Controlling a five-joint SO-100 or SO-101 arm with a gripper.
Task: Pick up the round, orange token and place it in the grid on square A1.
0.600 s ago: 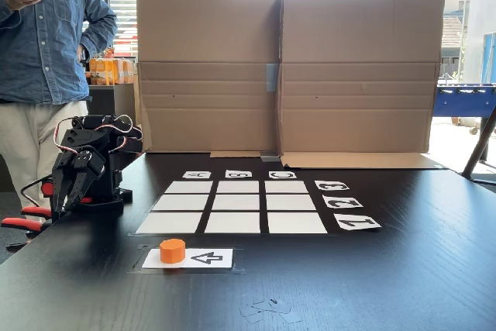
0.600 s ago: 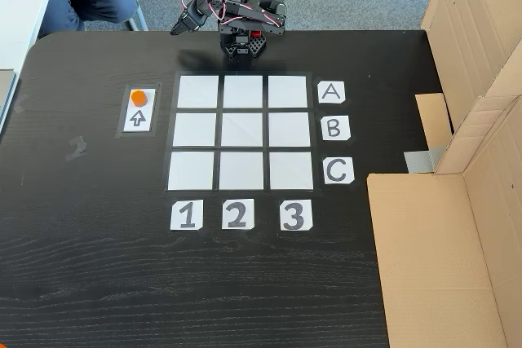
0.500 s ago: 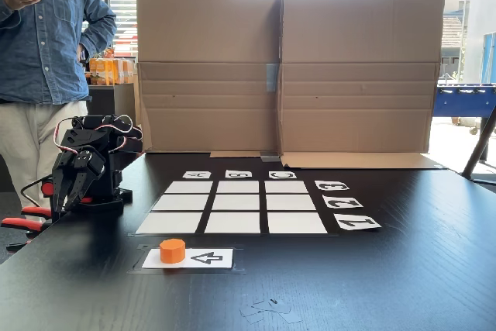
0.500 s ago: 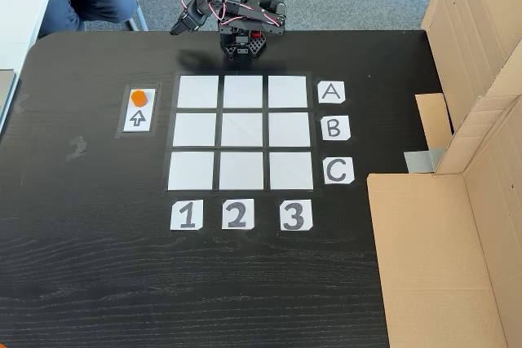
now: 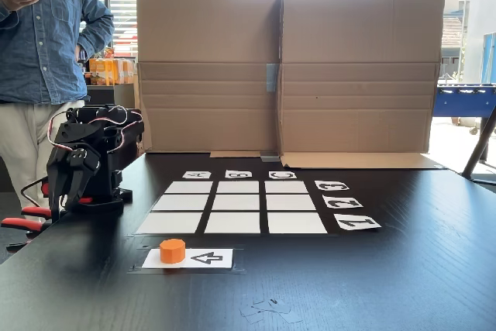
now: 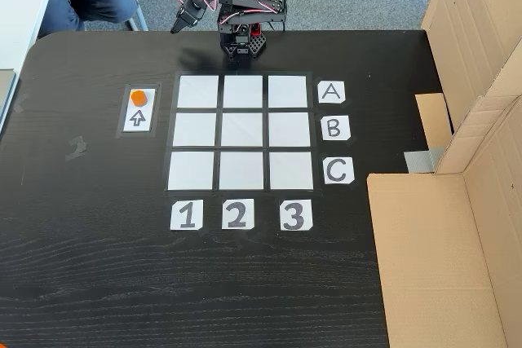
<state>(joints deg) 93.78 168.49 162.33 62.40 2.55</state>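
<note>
The orange token (image 5: 172, 250) (image 6: 139, 96) stands on the arrowhead end of a white arrow card (image 5: 203, 258) (image 6: 138, 117), beside the grid (image 5: 232, 207) (image 6: 241, 132). Square A1 (image 5: 169, 223) (image 6: 198, 91) is the bare corner cell closest to the token, in line with the "A" card (image 6: 329, 91) and the "1" card (image 6: 186, 214). My gripper (image 5: 57, 205) (image 6: 177, 29) hangs from the folded black arm at the table's edge, well clear of the token. It points down, its fingers part open with nothing between them.
A tall cardboard wall (image 5: 287, 71) (image 6: 481, 79) closes off the side of the table past the letter cards. A person in a denim shirt (image 5: 43, 36) stands behind the arm's base (image 5: 93, 203). Bare black tabletop (image 6: 204, 283) surrounds the grid.
The arm has lifted a little from its folded pose, with the gripper still at about the same height. The token and the cards have not moved.
</note>
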